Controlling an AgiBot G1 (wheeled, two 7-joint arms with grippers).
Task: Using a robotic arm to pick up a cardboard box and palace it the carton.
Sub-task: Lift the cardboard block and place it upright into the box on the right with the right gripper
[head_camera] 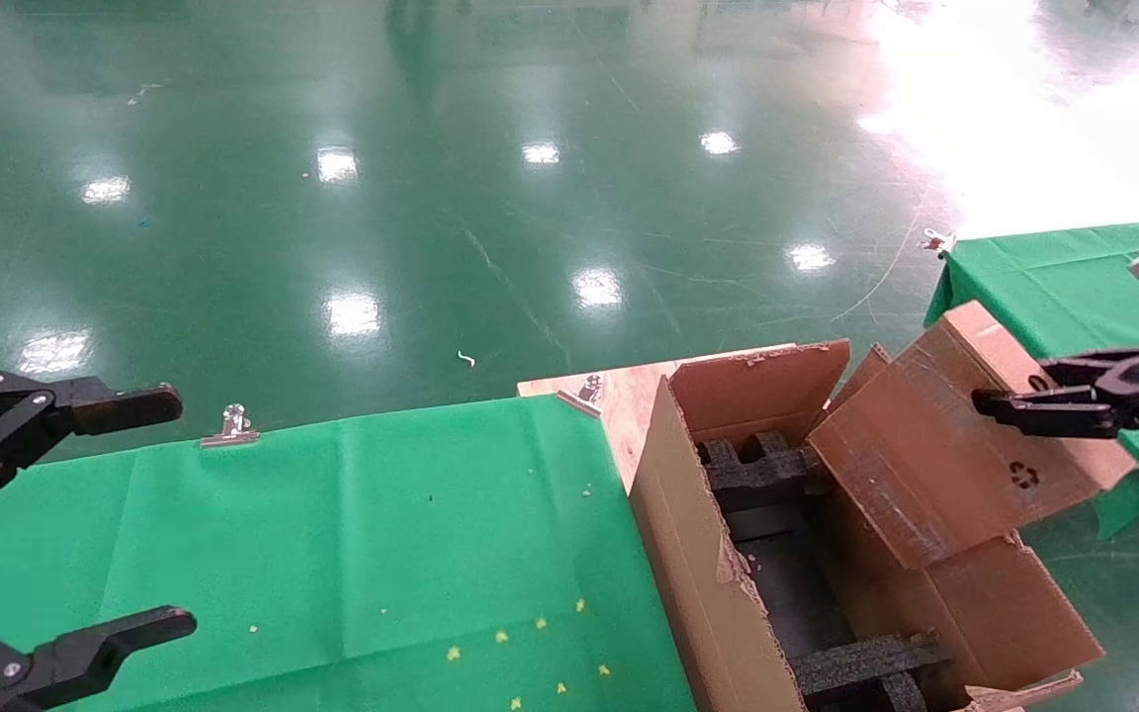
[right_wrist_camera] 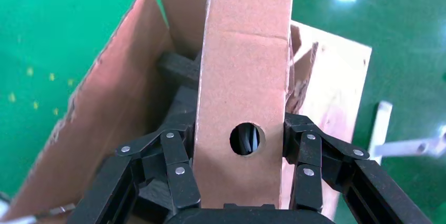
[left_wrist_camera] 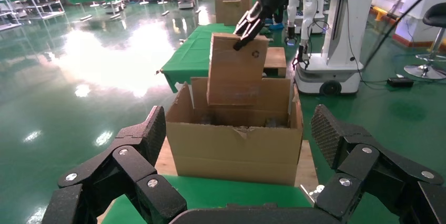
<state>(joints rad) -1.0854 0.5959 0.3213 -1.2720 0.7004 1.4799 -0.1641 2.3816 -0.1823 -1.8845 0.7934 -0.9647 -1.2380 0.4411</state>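
Observation:
My right gripper [right_wrist_camera: 239,145] is shut on the cardboard box [right_wrist_camera: 244,87], a small brown box with a round hole in the face turned to the wrist camera. Its fingers [right_wrist_camera: 179,155] press on both sides of the box. In the head view the cardboard box [head_camera: 955,445] hangs tilted over the open carton [head_camera: 688,554], with a recycling mark on its side. Black foam blocks [head_camera: 767,475] lie inside the carton. The left wrist view shows the box [left_wrist_camera: 231,71] with its lower end over the carton's [left_wrist_camera: 236,150] opening. My left gripper [head_camera: 174,514] stands open and idle at the far left.
The carton rests on a wooden board [head_camera: 629,396] beside a green-clothed table [head_camera: 382,534] held by metal clips [head_camera: 231,425]. A second green table [head_camera: 1044,277] stands at the right. Shiny green floor lies beyond. White robot bodies [left_wrist_camera: 336,50] stand behind the carton in the left wrist view.

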